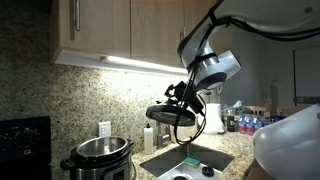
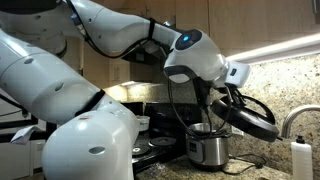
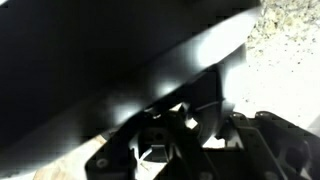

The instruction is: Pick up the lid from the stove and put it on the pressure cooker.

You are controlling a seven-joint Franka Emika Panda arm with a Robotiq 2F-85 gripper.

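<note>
A robot gripper [image 1: 181, 97] grips a round black domed lid [image 1: 172, 114] in mid-air, higher than and to one side of an open brushed-steel pressure cooker [image 1: 98, 156], which stands beside a black stove [image 1: 24, 140].

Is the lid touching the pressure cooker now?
Apart. An exterior view shows the lid hanging in the air, with wall visible between it and the pressure cooker.

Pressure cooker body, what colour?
The pressure cooker is brushed steel with a black rim and handles; clearest in an exterior view.
</note>
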